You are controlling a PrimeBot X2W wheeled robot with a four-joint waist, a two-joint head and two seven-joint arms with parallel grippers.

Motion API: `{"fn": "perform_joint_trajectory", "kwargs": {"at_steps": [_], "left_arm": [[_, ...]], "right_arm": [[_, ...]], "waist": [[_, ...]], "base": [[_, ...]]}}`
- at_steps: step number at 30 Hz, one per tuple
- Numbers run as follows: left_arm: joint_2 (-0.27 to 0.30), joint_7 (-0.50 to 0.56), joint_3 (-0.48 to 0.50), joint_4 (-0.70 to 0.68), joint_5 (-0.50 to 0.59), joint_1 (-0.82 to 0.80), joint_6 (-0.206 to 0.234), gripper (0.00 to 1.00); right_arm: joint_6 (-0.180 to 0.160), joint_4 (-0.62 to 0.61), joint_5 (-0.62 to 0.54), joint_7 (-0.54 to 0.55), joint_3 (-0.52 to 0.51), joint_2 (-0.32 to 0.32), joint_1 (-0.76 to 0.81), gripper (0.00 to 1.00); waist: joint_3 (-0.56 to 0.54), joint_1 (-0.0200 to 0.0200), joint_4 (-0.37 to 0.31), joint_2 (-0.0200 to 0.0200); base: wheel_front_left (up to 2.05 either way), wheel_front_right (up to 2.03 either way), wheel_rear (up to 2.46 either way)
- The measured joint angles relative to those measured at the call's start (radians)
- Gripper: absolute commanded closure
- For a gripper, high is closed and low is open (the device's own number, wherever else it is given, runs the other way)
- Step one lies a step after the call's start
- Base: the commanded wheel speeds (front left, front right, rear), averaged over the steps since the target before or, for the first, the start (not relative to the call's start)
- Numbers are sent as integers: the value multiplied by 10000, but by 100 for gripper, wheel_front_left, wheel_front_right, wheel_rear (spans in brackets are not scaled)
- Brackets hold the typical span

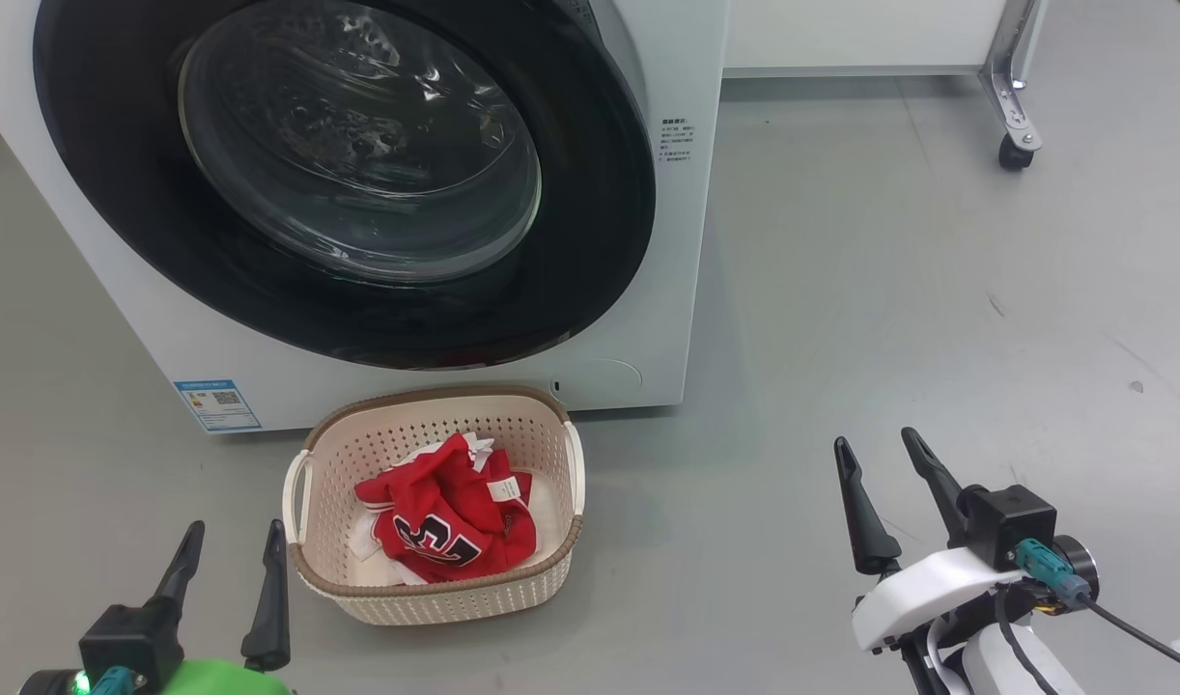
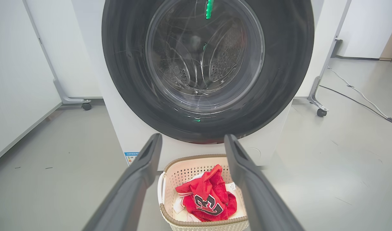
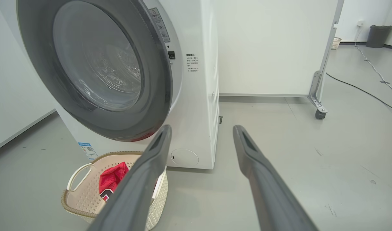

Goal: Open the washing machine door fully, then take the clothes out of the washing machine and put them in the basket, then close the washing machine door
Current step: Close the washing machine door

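Head view: the glossy black-rimmed washing machine door (image 1: 590,241) is ajar on the white washing machine (image 1: 672,290); crumpled red clothes (image 1: 445,516) are heaped in the perforated cream basket (image 1: 455,598) below. Left wrist view: the left gripper (image 2: 193,137) is held spread, empty. Right wrist view: the right gripper (image 3: 202,127) likewise.

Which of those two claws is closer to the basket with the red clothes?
Left. The left gripper is open right beside the basket's left side; the right gripper, also open, is much farther off, out past the basket's right side.
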Motion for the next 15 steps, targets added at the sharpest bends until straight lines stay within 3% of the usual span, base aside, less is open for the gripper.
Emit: {"fn": "perform_joint_trajectory", "kwargs": {"at_steps": [4,5,6,7,15], "left_arm": [[-56,77,21,-19,138,2,10,0],[-82,79,25,-19,140,3,12,0],[-102,86,25,-27,153,4,12,0],[-115,90,25,-35,184,4,12,0],[-173,163,65,-102,247,5,12,0]], "right_arm": [[27,0,0,0,-6,17,36,0],[27,0,0,0,-6,23,36,11],[29,0,0,0,-6,27,36,65],[29,0,0,0,-6,27,36,100],[86,-2,0,0,-35,36,35,100]], "waist": [[1,0,25,0],[1,0,32,0],[2,0,37,0],[4,0,42,0],[45,0,92,0]], "base": [[0,0,0],[0,0,0],[0,0,0],[0,0,0],[0,0,0]]}}
